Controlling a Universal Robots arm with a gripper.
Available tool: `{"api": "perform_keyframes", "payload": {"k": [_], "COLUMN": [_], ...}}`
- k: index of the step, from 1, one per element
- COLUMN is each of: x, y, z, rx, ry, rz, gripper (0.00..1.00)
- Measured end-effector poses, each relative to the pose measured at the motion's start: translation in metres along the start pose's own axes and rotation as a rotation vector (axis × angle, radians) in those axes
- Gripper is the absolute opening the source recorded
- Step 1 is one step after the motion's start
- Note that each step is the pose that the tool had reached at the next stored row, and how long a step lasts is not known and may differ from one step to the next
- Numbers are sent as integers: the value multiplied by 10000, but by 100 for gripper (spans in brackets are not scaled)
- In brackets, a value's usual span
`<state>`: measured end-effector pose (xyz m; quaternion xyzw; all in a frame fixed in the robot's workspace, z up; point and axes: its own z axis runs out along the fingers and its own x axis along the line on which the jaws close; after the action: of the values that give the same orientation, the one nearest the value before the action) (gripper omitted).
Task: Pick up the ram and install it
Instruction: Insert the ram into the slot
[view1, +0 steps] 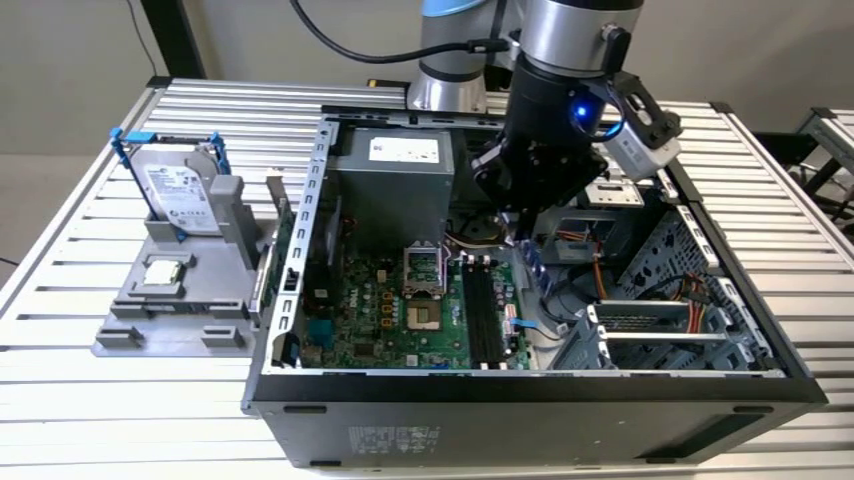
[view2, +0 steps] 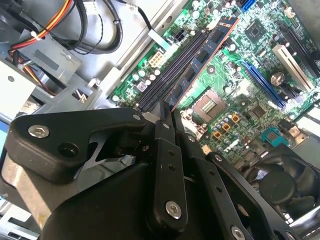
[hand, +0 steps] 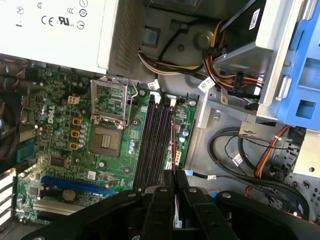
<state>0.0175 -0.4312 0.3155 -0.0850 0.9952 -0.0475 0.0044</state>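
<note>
Slatted aluminium table (view1: 67, 390) carries an open computer case (view1: 534, 410) lying on its side. At the exterior view's left stands a grey fixture (view1: 127, 335) holding an upright hard drive (view1: 174, 185) with blue rails. The arm reaches down into the case from above. Its gripper (hand: 174, 175) hangs over the green motherboard (hand: 115, 165), beside the silver power supply (view1: 387, 185). The black fingers (hand: 161, 200) are clenched on the ram (view2: 206, 56), which is gripped near one end and stretches away from them. In the second wrist view it is a dark stick with small chips and an orange-edged side. In the first wrist view it shows edge-on as a thin line between the fingertips. The ram runs parallel to the long black memory slots (hand: 152, 145) and is held in the air above the board, clear of them. The open CPU socket (hand: 107, 140) sits just beside the slots. Bundled orange, yellow and black wires (hand: 225, 65) lie past the board's edge, and a black fan (view2: 280, 185) shows near the board in the second wrist view.
</note>
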Motion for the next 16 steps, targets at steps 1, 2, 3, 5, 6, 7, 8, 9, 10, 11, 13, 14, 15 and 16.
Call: {"api": "perform_keyframes", "payload": {"k": [1,2,3,5,6,7,8,9,10,11,13,14,15,16], "x": [0,-1,-1,-2,-2,-3,-3,-3,-4,-4,-5,-5,-5,-6], "y": [2,5,7,11,14,16,19,21,24,26,31,33,35,38], "z": [3,6,9,15,18,21,24,28,30,34,40,42,45,48], "rx": [13,25,39,65,78,91,103,117,132,148,181,198,215,238], "ry": [2,4,7,11,14,16,18,20,23,25,31,33,36,41], "rz": [0,0,0,0,-1,-1,-1,-1,-1,-1,-1,-2,-2,-2], "gripper": [0,0,0,0,0,0,0,0,0,0,0,0,0,0]}}
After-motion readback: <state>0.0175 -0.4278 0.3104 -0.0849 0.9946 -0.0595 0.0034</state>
